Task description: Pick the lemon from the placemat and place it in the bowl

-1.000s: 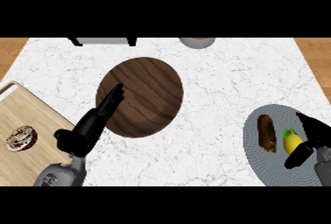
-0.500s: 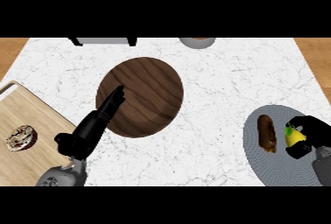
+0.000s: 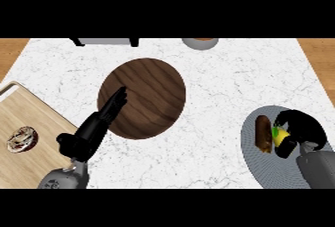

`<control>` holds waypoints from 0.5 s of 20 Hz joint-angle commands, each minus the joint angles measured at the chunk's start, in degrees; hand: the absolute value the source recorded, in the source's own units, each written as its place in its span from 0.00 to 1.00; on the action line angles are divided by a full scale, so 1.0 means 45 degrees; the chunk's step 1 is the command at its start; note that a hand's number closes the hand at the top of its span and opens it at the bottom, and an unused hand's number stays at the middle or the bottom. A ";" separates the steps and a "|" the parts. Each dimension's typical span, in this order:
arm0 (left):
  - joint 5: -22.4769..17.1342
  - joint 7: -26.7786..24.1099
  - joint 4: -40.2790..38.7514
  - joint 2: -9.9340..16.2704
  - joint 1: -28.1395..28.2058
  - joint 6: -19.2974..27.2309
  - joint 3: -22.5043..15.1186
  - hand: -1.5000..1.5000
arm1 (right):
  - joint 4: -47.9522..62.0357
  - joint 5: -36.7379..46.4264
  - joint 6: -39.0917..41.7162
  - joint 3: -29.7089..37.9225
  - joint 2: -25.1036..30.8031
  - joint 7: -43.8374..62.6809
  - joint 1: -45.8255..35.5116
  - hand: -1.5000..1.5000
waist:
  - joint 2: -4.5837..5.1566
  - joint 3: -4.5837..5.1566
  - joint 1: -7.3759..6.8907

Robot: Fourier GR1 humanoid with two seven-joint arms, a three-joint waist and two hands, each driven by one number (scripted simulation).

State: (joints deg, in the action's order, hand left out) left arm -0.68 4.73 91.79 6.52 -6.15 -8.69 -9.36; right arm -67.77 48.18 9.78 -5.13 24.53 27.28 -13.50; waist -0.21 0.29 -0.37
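I see right hand (image 3: pixel 302 133) curled round lemon (image 3: pixel 281 135) on grey placemat (image 3: pixel 262 164), lower right | bowl (image 3: pixel 142 97) centre holds nothing | left hand (image 3: pixel 98 122) fingers straight over bowl's rim

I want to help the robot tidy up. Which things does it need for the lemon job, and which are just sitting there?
For the job:
lemon
placemat
bowl
right hand, curled round the lemon

Just sitting there:
brown food on the placemat
wooden board
doughnut on it
left hand, open
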 commanded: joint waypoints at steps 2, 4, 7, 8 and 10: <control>0.0010 0.0031 -0.0130 -0.0302 -0.0462 -0.0290 -0.0533 0.50 | -0.1212 0.1284 0.0199 -0.3569 -0.3870 0.1016 -0.1665 1.00 | 0.0122 -0.0013 -0.1327; 0.0016 0.0048 -0.0076 -0.0162 -0.0668 -0.0683 -0.0790 0.50 | -0.1089 0.1545 0.0529 -0.4661 -0.5171 0.1112 -0.2566 1.00 | 0.0245 -0.0005 -0.2373; 0.0094 0.0103 -0.0329 -0.0565 -0.0886 -0.0624 -0.1139 0.50 | -0.0825 0.2175 0.0294 -0.6103 -0.5365 0.3234 -0.4176 1.00 | 0.0215 -0.0005 -0.2272; 0.0077 -0.0022 -0.0304 -0.0500 -0.0784 -0.0765 -0.1206 0.50 | -0.0988 0.2233 0.0245 -0.6372 -0.5382 0.3982 -0.4745 1.00 | 0.0128 0.0007 -0.2319; 0.0220 0.0055 -0.0476 -0.0516 -0.1053 -0.0625 -0.1128 0.50 | -0.0994 0.2355 -0.0152 -0.7252 -0.5408 0.5277 -0.5496 1.00 | 0.0118 -0.0009 -0.2201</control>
State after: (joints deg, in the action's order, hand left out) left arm -0.23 4.93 90.37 4.66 -9.69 -11.35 -13.70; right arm -72.02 56.69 10.48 -30.54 2.97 42.04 -31.33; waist 0.42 0.33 -9.34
